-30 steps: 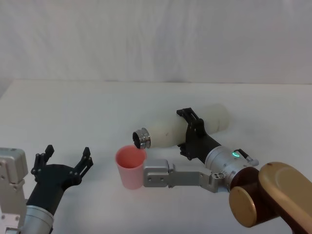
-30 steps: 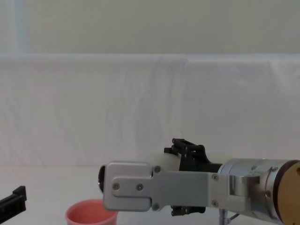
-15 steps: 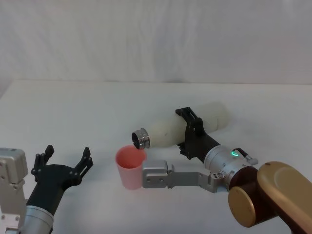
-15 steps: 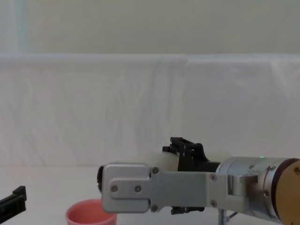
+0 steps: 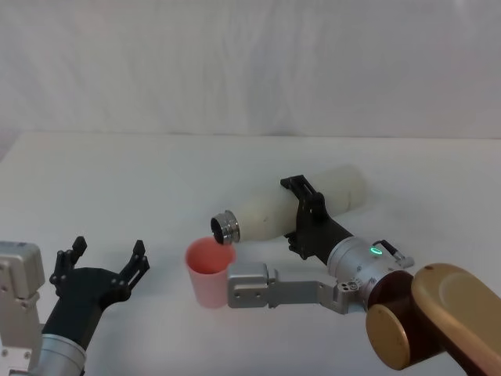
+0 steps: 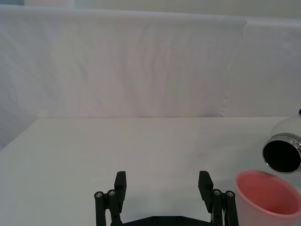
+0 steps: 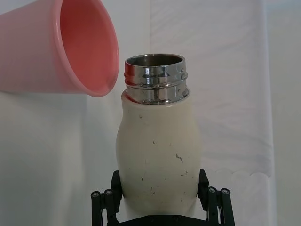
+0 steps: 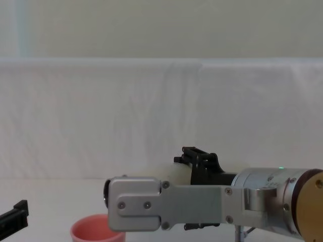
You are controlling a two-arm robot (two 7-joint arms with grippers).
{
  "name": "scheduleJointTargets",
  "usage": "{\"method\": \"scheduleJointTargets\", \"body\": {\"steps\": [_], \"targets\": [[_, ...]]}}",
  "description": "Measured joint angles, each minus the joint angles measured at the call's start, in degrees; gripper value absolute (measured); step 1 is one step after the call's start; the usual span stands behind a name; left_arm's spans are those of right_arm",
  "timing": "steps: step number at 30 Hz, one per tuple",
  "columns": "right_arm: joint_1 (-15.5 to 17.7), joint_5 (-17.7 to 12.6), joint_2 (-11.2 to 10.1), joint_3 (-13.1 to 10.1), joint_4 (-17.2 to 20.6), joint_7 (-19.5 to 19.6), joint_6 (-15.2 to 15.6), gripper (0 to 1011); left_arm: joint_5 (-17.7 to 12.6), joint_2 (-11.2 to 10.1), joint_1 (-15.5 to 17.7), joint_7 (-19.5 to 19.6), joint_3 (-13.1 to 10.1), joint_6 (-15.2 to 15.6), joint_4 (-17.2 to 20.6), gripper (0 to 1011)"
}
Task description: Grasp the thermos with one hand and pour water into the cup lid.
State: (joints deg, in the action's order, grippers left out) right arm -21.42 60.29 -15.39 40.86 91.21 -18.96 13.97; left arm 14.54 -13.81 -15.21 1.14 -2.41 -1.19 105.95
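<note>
The right gripper [image 5: 304, 213] is clamped around a cream-white thermos [image 5: 293, 205], holding it tipped nearly flat, its steel neck just over the rim of the pink cup lid [image 5: 208, 271] on the white counter [image 5: 156, 180]. The left gripper [image 5: 106, 265] rests nearby, fingers spread.

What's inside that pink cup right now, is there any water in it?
The cup lid shows only bare pink walls inside; no water is visible. Its bottom is hidden. The thermos, tilted in the right gripper, has its steel mouth over the rim.
</note>
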Motion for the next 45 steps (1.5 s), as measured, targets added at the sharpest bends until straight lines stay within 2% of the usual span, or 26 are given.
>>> {"method": "scheduleJointTargets", "body": {"steps": [45], "targets": [[-0.49,1.71,-0.45,0.74,0.30,-0.58,0.27,957,0.00,0.00,0.00,0.00,0.00,0.00,0.00,1001]]}}
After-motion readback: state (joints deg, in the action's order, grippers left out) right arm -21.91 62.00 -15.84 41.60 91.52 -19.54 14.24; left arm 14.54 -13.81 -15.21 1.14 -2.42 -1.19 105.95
